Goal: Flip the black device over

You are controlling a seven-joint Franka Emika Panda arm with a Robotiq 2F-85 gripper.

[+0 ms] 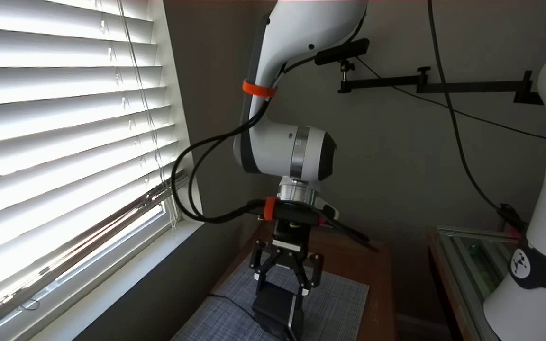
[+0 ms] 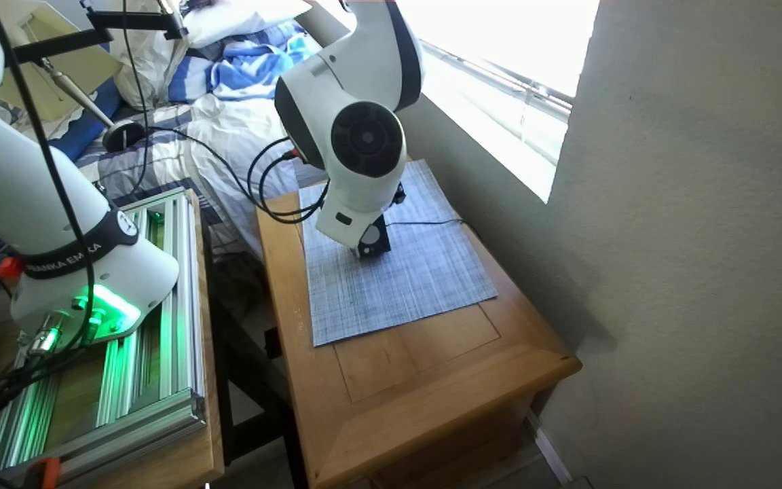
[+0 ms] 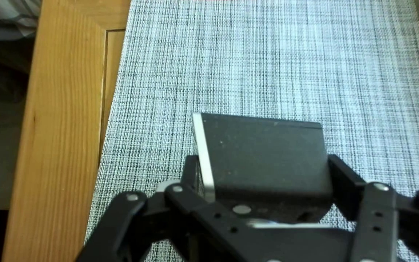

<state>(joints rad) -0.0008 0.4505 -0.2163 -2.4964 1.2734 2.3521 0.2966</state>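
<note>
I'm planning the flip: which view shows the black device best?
The wrist view: the black device is largest there, broad face and pale edge showing between the gripper's fingers. An exterior view shows it smaller at the picture's bottom; in an exterior view the arm hides part of it.

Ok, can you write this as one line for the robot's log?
hand: closed on black device | grip: opposite sides | underneath: grey mat | lifted: can't tell | release: not yet

wrist view: end effector [image 3: 263, 168] cut off (mat [image 3: 267, 62] too) | in an exterior view: mostly behind arm [image 2: 367, 139]
</note>
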